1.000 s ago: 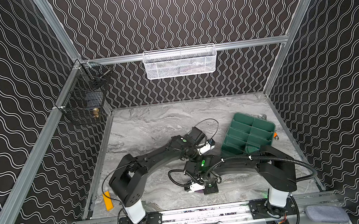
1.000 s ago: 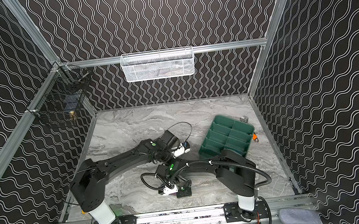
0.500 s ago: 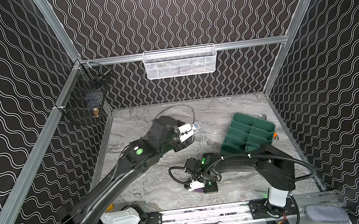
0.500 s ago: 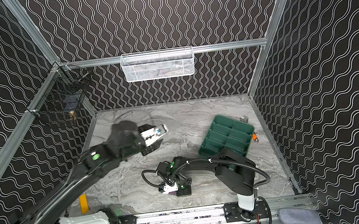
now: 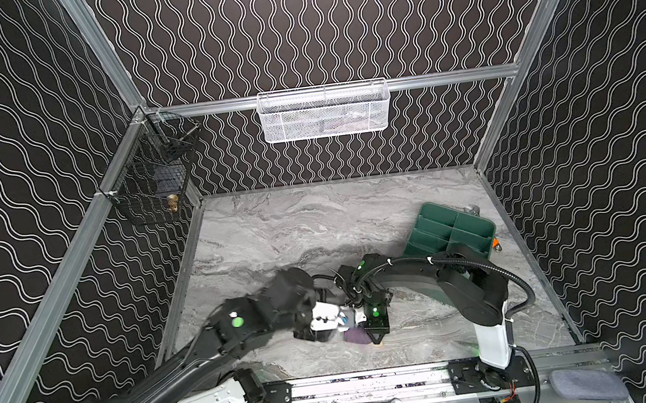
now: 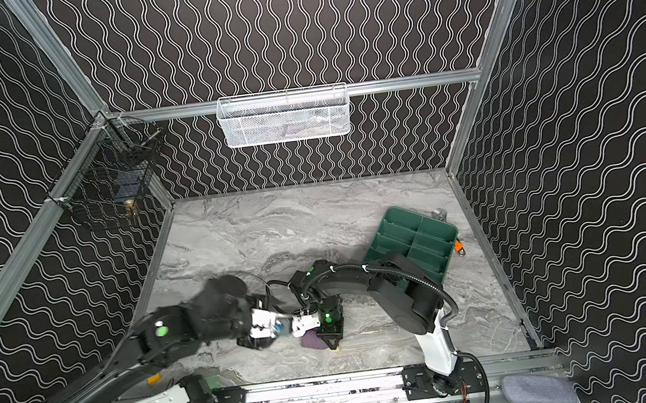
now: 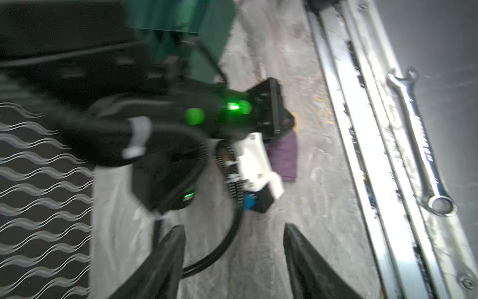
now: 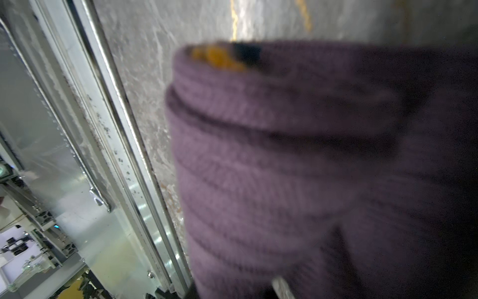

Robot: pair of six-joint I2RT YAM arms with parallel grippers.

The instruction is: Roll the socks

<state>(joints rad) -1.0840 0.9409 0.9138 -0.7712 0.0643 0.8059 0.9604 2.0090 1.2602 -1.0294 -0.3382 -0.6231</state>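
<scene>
In both top views, the purple sock (image 5: 354, 336) lies rolled on the marbled surface (image 5: 295, 231), well apart from the green tray (image 5: 459, 214), toward the front rail and to the tray's left. The right gripper (image 5: 375, 337) points down onto the end of the sock nearer the tray. The left gripper (image 5: 325, 333) hovers on the side of the sock away from the tray and appears blurred. In the left wrist view, the left fingers (image 7: 168, 261) stand wide apart with nothing between them. The sock lies ahead of them, and the right gripper's dark tip overlaps its tray-side end. A wrench (image 7: 424, 145) rests beside the metal rail (image 7: 362, 145), beyond the sock from the tray. In the right wrist view, ribbed purple fabric in layered turns fills most of the frame, with an orange and navy patch at one end. The right fingers are hidden by the fabric; they are almost closed, clamped on the sock.
</scene>
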